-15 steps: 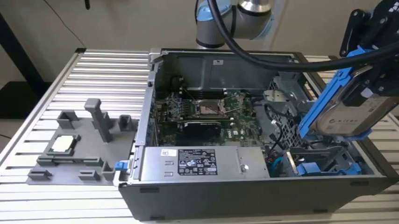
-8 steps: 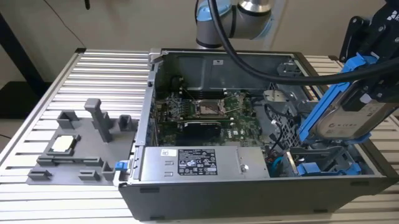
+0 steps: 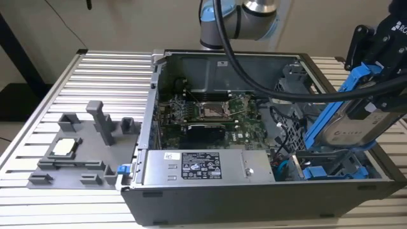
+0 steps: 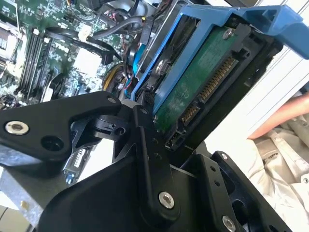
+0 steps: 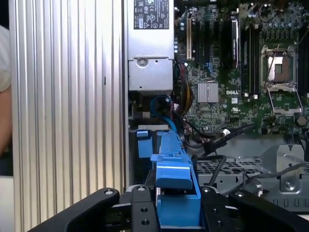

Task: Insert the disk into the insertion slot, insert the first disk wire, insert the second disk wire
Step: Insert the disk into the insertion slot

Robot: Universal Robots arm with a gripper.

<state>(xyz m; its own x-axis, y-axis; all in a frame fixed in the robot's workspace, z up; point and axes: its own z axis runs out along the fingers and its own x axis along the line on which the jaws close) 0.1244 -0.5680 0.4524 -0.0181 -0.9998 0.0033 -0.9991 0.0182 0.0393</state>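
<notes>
I see my end effector [image 5: 176, 208] clamped on the disk [image 3: 353, 125], holding it tilted just above the insertion slot [image 3: 330, 168].

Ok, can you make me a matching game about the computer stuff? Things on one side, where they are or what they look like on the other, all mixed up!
Things:
1. the disk
2. the insertion slot
3. power-supply box
4. motherboard

Descriptions:
A. green, lying flat inside the open case
B. tilted in the air, clamped in the gripper
C. grey with a label, along the case's near wall
D. empty, with blue rails, just below the disk

Pairs: 1-B, 2-D, 3-C, 4-A
</notes>
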